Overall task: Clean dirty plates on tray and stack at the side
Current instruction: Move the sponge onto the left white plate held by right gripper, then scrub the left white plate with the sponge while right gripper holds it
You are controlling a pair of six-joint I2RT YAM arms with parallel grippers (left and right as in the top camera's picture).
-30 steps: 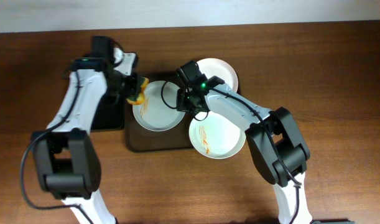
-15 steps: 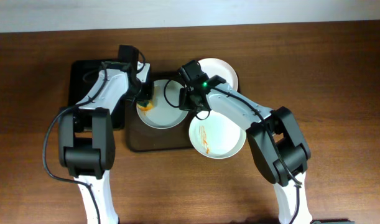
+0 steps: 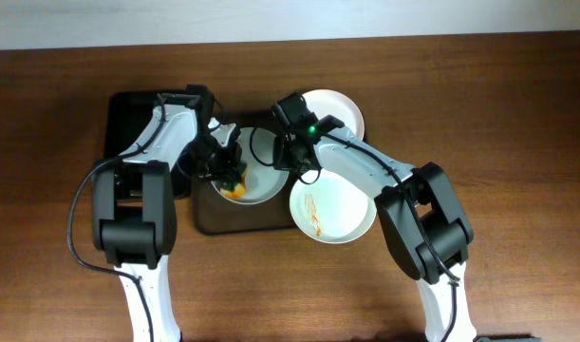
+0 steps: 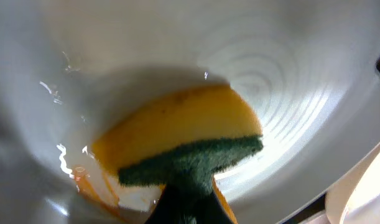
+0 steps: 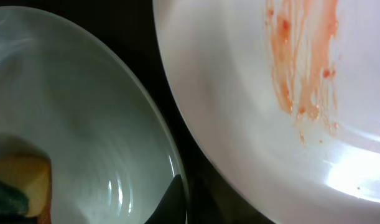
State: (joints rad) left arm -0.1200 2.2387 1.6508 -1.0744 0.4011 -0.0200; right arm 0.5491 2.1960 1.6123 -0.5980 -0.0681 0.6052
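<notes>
Both arms (image 3: 161,142) (image 3: 361,171) bend inward over one plate (image 3: 263,177) (sponge (image 3: 234,189) down).

glossy white plates (image 3: 342,201), matt wooden table (image 3: 517,142), rough green-backed foam sponge (image 4: 177,130)

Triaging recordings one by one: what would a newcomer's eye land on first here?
The yellow-and-green sponge, held by the left gripper, pressed into a white plate on the dark tray at centre. Next, the orange-red smear on the neighbouring plate overlapping the tray's right edge.
</notes>
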